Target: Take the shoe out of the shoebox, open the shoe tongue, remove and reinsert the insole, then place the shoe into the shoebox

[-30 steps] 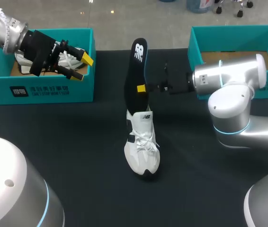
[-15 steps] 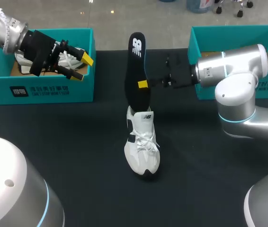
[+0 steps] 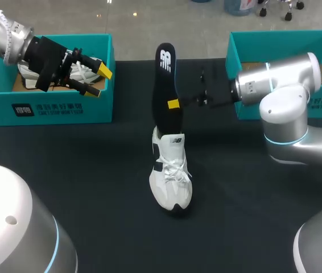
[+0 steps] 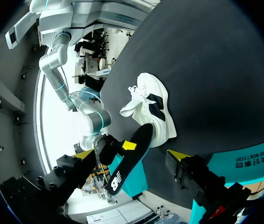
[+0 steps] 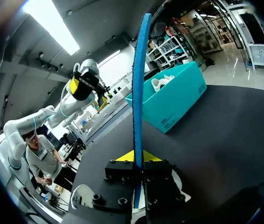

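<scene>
Head view: the shoe [image 3: 170, 177] stands on the desk [image 3: 93, 170], outside the right box [image 3: 275, 42]. The right fingers [image 3: 173, 104] pinch the insole [image 3: 164, 79], which stands upright with its lower end in the shoe's mouth. The left fingers [image 3: 104, 72] hang spread and empty over the left box [image 3: 64, 108].

Left wrist view: shoe and insole sit well ahead.

Right wrist view: the insole runs edge-on between the clamped fingers.

Unboxing looks done and the insole step midway. Seating it and boxing the shoe remain.

Bright, even overhead light. White shoe [image 3: 171, 176] well lit; faint soft shadow on dark table [image 3: 93, 170] at its toe. Black insole [image 3: 164, 91] above shoe looks matte. Soft highlights on right arm [image 3: 280, 85] beside shoe.
</scene>
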{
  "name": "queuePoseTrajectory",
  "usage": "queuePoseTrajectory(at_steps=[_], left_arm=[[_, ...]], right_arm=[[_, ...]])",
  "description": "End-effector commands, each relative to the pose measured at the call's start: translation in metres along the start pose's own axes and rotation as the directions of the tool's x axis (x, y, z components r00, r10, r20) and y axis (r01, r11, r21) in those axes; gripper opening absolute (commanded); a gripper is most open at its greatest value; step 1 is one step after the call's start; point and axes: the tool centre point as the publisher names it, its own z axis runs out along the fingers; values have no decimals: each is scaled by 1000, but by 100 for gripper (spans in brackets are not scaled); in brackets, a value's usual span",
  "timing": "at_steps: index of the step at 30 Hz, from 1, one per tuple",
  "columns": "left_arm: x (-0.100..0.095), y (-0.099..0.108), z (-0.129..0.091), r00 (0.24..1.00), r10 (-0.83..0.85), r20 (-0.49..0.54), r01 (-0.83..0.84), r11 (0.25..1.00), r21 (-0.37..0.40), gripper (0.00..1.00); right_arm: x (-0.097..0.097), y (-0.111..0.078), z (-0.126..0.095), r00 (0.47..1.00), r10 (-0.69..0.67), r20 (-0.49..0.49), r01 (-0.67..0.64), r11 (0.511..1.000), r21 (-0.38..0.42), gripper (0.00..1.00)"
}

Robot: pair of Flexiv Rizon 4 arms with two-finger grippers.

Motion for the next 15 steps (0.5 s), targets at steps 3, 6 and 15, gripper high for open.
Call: queuePoseTrajectory(at_steps=[3,6,15], left_arm=[[-1,-1,0,1000,0,-4,0,1000,0,100],[-1,-1,0,1000,0,-4,0,1000,0,100],[-1,-1,0,1000,0,-4,0,1000,0,100]], right_arm=[[3,-15,6,1000,7,6,-7,1000,6,0],[5,-21,4,1000,11,7,-11,1000,2,0],[7,-40,8,1000,17,10,-17,1000,-14,0]])
